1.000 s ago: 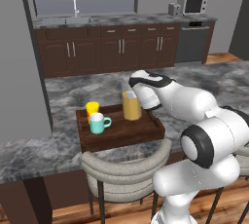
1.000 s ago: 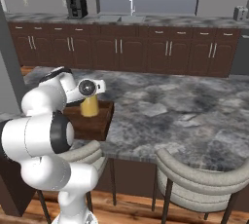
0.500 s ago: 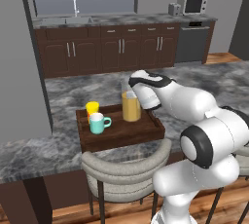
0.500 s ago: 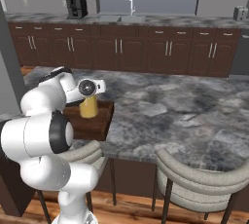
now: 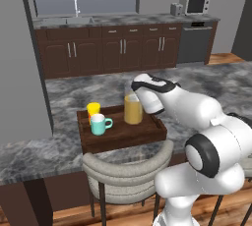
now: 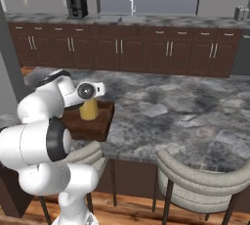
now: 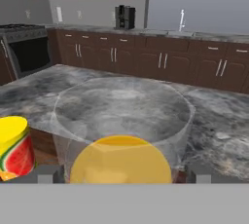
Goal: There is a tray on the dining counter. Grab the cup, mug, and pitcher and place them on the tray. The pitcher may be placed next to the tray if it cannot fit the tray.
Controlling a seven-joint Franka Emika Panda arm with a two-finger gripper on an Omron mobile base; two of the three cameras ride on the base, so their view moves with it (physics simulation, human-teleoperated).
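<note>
The pitcher [image 5: 133, 109] stands upright on the tray [image 5: 123, 134], at its far right part, orange-yellow liquid filling its lower portion and the clear glass wall rising above that. What has changed in the last second is the grip: a second ago the tool [image 5: 139, 103] was clamped on the glass, and now its fingers stand wide, one to each side of the pitcher, with the vessel between them but let go. In the hand view the pitcher [image 7: 121, 135] sits just ahead of the two dark fingertips [image 7: 48, 173], its round rim well inside their spread. The pitcher itself has shifted only slightly, down and toward the front of the tray, between the earlier pictures and now, so the release appears clean and it rests on its own base. The cup [image 5: 93, 109], yellow with a watermelon print, stands at the tray's far left corner, and the teal mug [image 5: 99, 124] sits just in front of it, handle toward the pitcher. With all three vessels on the tray, which lies near the front edge of the desk [image 5: 59, 92], the task looks essentially complete. What remains, by my judgement, is only to draw the tool back without brushing the tall glass, which could tip if knocked near its rim.
</note>
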